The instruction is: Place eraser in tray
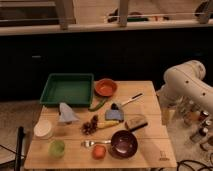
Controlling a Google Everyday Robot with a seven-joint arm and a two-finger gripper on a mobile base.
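Note:
The eraser (136, 122), a small tan block with a dark top, lies on the wooden table (150, 155) right of centre, just above the maroon bowl (123, 143). The green tray (66, 90) sits at the table's far left corner and holds nothing that I can see. My white arm (187, 82) reaches in from the right. Its gripper (166, 106) hangs past the table's right edge, to the right of the eraser and apart from it.
An orange bowl (105, 87) stands right of the tray, with a green pepper (98, 105) below it. A blue-grey piece (114, 114), a utensil (131, 99), a pine cone (90, 126), a grey cloth (67, 114), a white cup (43, 129), a green cup (56, 148), a fork (92, 143) and an orange fruit (99, 151) crowd the table.

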